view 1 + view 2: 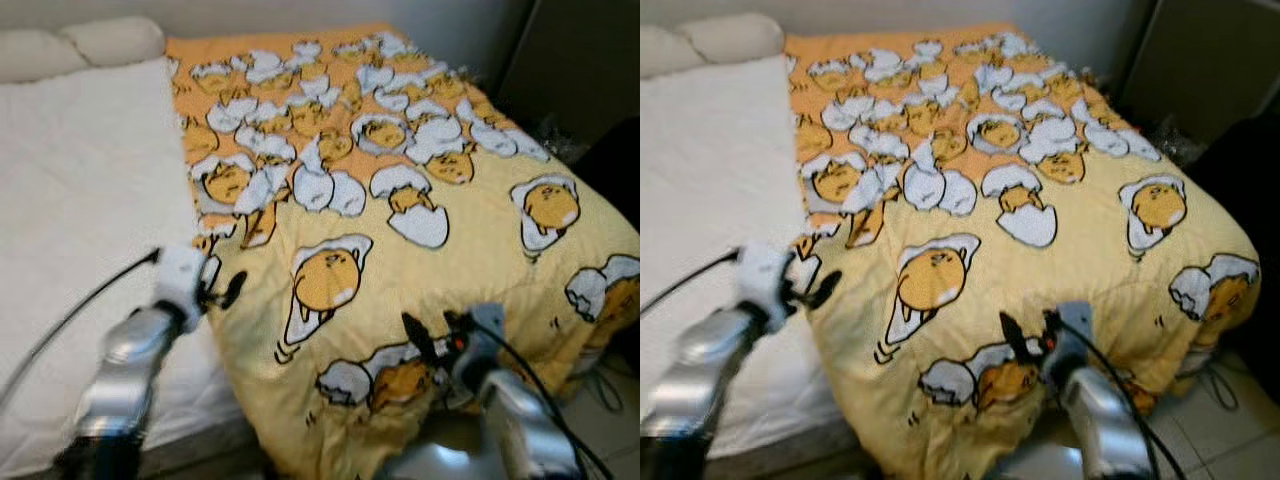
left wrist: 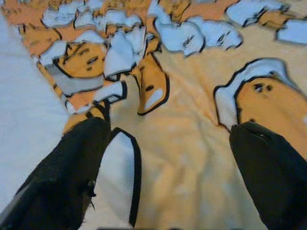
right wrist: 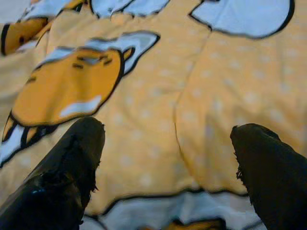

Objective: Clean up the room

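Note:
A yellow-orange blanket [image 1: 400, 200] printed with cartoon eggs lies spread over the right half of the bed and hangs over the foot end. My left gripper [image 1: 224, 291] hovers at the blanket's left edge, where it meets the white sheet [image 1: 80, 200]. Its fingers [image 2: 81, 153] are open, with only blanket between them. My right gripper [image 1: 432, 336] is low over the blanket's foot-end edge. It is open too, and its fingers [image 3: 72, 158] straddle a fold of the blanket [image 3: 168, 120].
Two pale pillows [image 1: 80, 45] lie at the head of the bed. A dark piece of furniture [image 1: 590, 60] stands close along the bed's right side. Tiled floor [image 1: 612, 410] with a loose cable shows at the lower right.

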{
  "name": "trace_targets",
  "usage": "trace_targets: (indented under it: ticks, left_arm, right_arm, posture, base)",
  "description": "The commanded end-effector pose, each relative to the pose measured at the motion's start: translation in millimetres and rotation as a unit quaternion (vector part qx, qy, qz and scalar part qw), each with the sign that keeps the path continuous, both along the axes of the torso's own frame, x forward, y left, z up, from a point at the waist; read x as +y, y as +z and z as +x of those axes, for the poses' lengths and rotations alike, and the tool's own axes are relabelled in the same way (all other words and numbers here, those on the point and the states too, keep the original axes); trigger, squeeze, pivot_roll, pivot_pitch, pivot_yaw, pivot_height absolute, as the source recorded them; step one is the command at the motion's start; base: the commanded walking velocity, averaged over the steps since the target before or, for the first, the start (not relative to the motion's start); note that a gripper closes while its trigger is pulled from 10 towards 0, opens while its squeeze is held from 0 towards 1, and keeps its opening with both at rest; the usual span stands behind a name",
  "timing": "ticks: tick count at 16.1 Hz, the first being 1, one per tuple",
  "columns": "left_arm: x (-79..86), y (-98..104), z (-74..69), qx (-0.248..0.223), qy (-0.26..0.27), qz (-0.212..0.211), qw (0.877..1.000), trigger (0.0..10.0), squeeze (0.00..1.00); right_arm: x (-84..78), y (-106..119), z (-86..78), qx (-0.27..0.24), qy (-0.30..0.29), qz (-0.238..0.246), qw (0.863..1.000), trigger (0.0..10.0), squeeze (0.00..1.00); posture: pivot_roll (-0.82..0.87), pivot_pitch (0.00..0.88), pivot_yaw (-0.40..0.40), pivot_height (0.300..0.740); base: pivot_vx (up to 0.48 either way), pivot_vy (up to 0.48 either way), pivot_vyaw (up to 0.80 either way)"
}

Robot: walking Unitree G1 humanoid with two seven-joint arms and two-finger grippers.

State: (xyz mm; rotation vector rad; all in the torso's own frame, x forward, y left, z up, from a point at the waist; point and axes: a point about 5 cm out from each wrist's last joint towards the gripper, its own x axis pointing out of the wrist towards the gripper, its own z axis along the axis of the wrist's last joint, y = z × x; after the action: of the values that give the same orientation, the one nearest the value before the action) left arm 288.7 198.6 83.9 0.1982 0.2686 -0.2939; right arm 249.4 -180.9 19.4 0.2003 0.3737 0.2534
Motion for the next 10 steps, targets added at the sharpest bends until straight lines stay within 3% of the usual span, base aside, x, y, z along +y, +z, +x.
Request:
trace_targets:
  ticks: [1,2,4,5,8,10]
  left_arm:
    - [-5.2,-1,4.2,-0.006,-0.004,0.006,1.000,10.0,0.00]
    - [-18.4,-4,24.2,-0.011,-0.019,0.014,1.000,10.0,0.00]
    - [-37.0,-8,43.9,0.004,-0.035,0.022,0.999,10.0,0.00]
    - [-51.8,-13,53.1,0.024,-0.055,0.057,0.997,10.0,0.00]
    - [-52.0,-32,54.3,0.061,-0.041,0.149,0.986,10.0,0.00]
    - [-31.6,-60,36.1,0.108,0.003,0.217,0.970,10.0,0.00]
  right_arm:
    - [-0.1,2,2.0,-0.006,-0.005,-0.011,1.000,10.0,0.00]
    - [6.0,12,8.9,-0.022,-0.005,-0.004,1.000,10.0,0.00]
    - [10.8,19,12.9,-0.035,0.014,-0.012,0.999,10.0,0.00]
    - [14.9,30,13.3,-0.049,0.038,-0.016,0.998,10.0,0.00]
    - [22.4,50,2.1,-0.062,0.089,-0.021,0.994,10.0,0.00]
    - [29.6,70,-23.6,-0.062,0.135,-0.012,0.989,10.0,0.00]
  posture:
    - [0.03,0.000,0.012,0.740]
    - [0.02,0.000,-0.003,0.740]
    - [-0.01,0.000,0.000,0.740]
    - [-0.05,0.000,0.013,0.740]
    - [-0.13,0.000,0.022,0.740]
    - [-0.19,0.009,0.017,0.740]
  base:
    - [0.000,0.000,0.00]
    - [0.000,0.000,0.00]
    - [0.000,0.000,0.00]
    - [0.000,0.000,0.00]
    - [0.000,0.000,0.00]
    - [0.000,0.000,0.00]
